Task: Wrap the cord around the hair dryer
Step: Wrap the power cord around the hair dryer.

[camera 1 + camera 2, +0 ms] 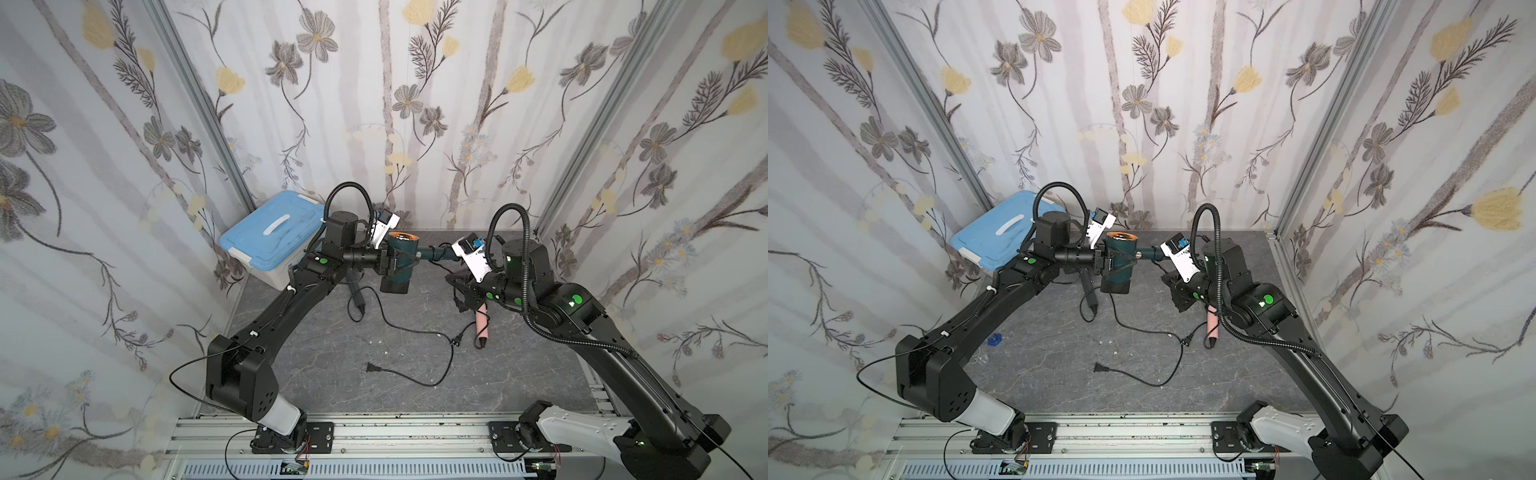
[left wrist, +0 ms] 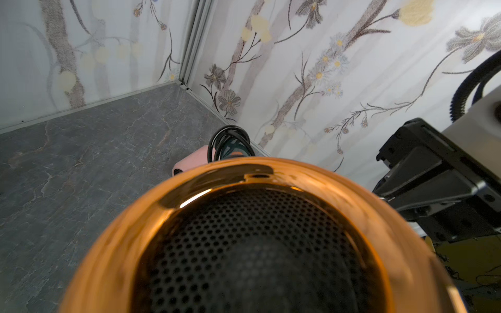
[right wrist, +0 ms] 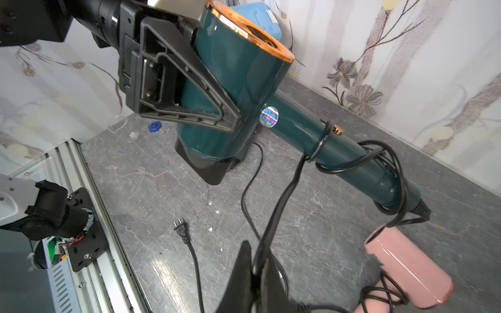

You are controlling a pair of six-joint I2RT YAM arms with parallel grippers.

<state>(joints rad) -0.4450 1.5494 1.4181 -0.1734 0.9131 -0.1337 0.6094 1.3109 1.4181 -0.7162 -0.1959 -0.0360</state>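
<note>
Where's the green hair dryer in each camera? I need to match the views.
Top views: in both, the green hair dryer is mid-picture at the far end of the table.
Left wrist: its copper ring fills the foreground.
Right wrist: whole dryer, body clamped by the left fingers, cord looped round its handle.
Shared landmark: the pink hair dryer, seen in all four.

A blue-lidded bin stands in a far corner; a pink dryer, apparently cord-wrapped, lies well apart.
</note>
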